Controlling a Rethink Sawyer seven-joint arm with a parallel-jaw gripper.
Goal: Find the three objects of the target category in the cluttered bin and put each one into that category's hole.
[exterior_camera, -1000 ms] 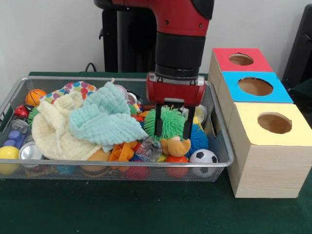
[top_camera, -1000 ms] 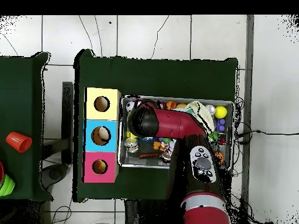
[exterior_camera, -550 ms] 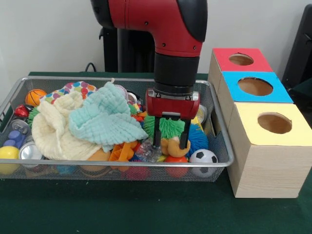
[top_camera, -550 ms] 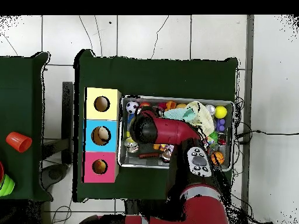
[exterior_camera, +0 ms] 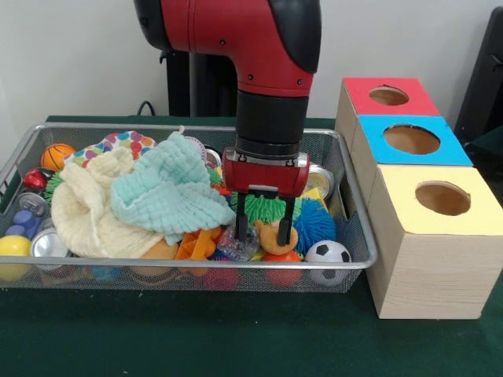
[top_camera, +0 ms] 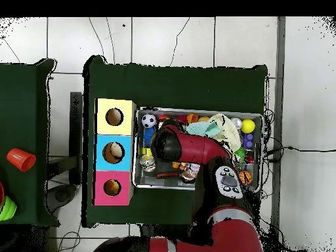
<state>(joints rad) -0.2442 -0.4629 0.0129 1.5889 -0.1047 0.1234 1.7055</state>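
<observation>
My gripper (exterior_camera: 264,229) is open and lowered into the wire bin (exterior_camera: 189,266). Its fingertips (exterior_camera: 241,229) reach down among the toys near the bin's front wall. Between the fingers sit a green spiky ball (exterior_camera: 264,207) and, lower, a small orange plush toy (exterior_camera: 274,236). A clear crumpled item (exterior_camera: 234,246) lies by the finger on the left in the front view. A blue spiky ball (exterior_camera: 313,224) and a soccer ball (exterior_camera: 328,253) lie just to the right. Three boxes stand to the right of the bin, with a red hole (exterior_camera: 389,96), a blue hole (exterior_camera: 411,139) and a yellow hole (exterior_camera: 442,198). In the overhead view the arm (top_camera: 187,147) hides the gripper.
A mint cloth (exterior_camera: 169,192) and a cream cloth (exterior_camera: 85,209) cover the bin's left half. A small basketball (exterior_camera: 56,155), a yellow ball (exterior_camera: 12,247) and metal tins lie at the far left. An orange cup (top_camera: 21,159) stands on a separate table.
The gripper has dropped lower into the bin and shifted slightly left in the front view, from over the green spiky ball to straddling the orange plush. It stays open.
</observation>
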